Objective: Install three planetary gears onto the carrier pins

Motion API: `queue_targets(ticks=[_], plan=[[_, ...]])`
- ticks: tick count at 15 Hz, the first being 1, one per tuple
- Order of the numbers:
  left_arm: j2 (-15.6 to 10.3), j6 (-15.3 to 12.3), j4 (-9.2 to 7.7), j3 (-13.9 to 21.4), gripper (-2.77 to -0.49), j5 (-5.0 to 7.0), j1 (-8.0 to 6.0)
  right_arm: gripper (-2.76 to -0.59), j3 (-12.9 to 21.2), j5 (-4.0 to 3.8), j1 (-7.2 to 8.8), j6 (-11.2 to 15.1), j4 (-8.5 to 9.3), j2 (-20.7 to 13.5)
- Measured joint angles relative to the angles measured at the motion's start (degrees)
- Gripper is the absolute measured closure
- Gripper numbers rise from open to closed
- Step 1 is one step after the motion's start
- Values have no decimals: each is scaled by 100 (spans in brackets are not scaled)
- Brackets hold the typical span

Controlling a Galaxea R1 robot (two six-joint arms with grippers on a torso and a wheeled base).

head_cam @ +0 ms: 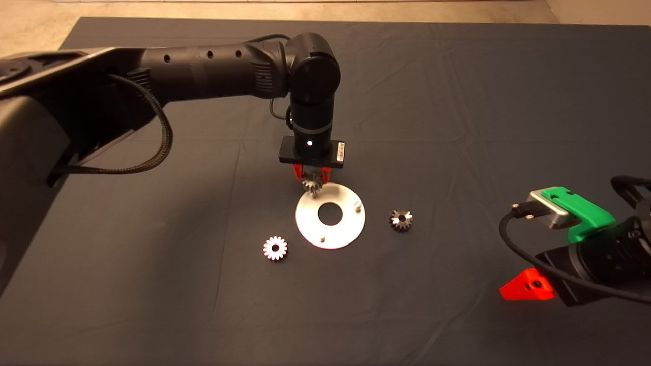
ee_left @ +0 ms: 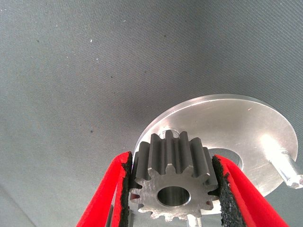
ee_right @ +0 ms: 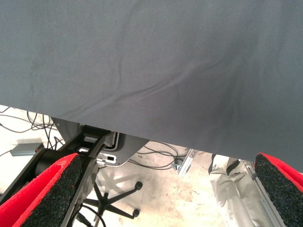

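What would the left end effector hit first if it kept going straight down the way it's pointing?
Probably the white disc near its rim: the left end effector points down over that edge, shut on a gear. A pin tip shows just under the gear, so that may meet first.

Warm, dim light fills the head view, where the left arm (head_cam: 203,66) casts a broad soft shadow on the mat (head_cam: 457,127) beside it, while glare whitens the disc (ee_left: 246,127) just beyond the left gripper (ee_left: 173,189).
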Motion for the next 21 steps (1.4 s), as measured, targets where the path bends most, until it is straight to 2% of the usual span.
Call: queue_targets(ticks=[10, 15, 21], plan=[[-11, -16, 0, 2, -101, 0, 2, -273, 0, 0, -1, 0, 0, 0], [-12, -20, 0, 24, -101, 1, 100, -273, 0, 0, 0, 0, 0, 0], [-15, -22, 2, 46, -101, 0, 98, -273, 0, 0, 0, 0, 0, -2]])
